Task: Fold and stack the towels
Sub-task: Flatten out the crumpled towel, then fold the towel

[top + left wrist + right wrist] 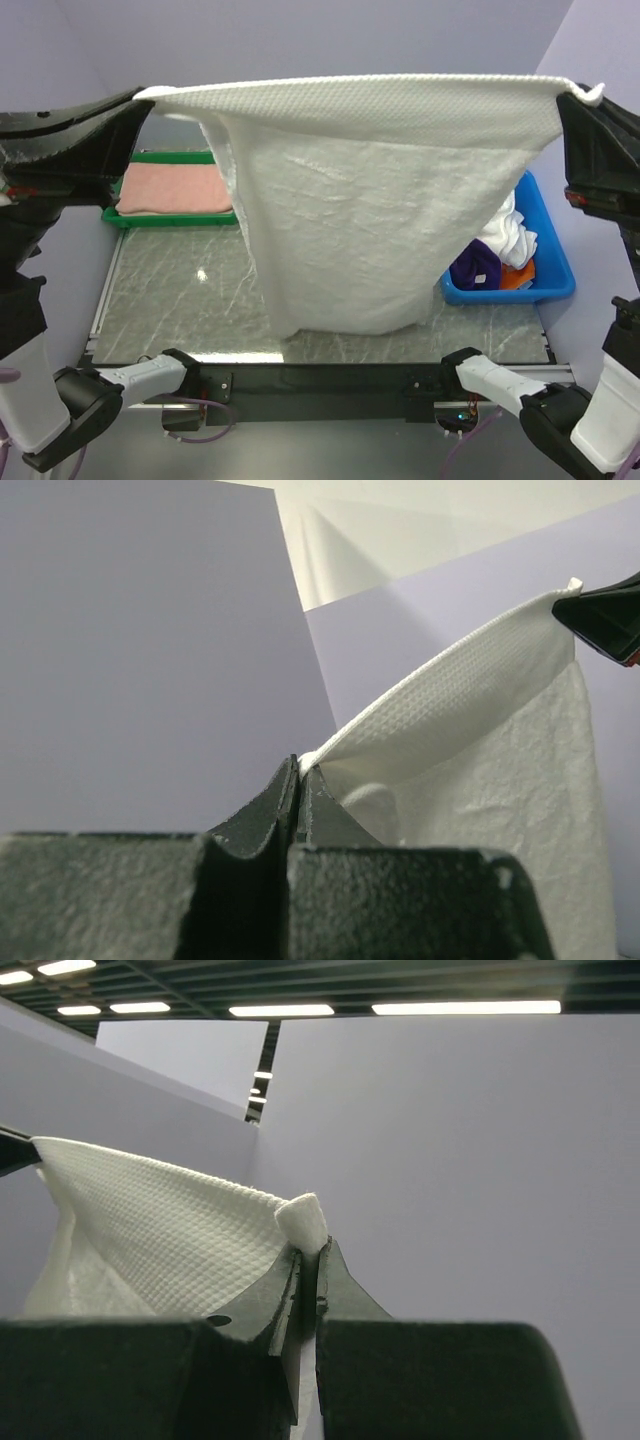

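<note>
Clamped tight, the left gripper [300,768] and right gripper [309,1252] each pinched a top corner of one white towel [370,200] stretched above the table [180,290], while one pink towel [175,188] lay in the tray [170,218] and three more towels [485,265] in the bin [555,270].

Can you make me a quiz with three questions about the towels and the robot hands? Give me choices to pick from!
1. Where is the pink towel?
A) in the green tray
B) up in the air
C) on the floor

2. What colour is the hanging towel?
A) purple
B) white
C) orange

3. What are the left gripper and right gripper doing?
A) both open
B) one open, one shut
C) both shut on the hanging towel

Answers:
1 A, it lies folded inside the tray.
2 B, its cloth is white all over.
3 C, each pinches a top corner.
</note>
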`<action>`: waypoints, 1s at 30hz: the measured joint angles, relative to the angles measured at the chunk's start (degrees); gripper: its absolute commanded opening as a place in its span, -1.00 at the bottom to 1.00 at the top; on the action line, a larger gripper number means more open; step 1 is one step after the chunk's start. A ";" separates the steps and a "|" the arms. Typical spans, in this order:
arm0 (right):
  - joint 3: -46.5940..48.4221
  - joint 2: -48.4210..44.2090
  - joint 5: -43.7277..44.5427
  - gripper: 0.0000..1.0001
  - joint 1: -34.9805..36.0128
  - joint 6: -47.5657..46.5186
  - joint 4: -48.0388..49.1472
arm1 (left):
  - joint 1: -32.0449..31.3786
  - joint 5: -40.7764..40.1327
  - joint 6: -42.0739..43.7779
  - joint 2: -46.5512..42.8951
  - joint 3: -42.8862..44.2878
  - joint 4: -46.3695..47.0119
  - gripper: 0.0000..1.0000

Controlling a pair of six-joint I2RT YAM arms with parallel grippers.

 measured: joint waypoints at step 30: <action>-0.13 68.28 18.86 -1.00 -7.23 -7.34 11.26 | 20.22 -15.93 -3.08 67.12 -0.13 9.51 -0.99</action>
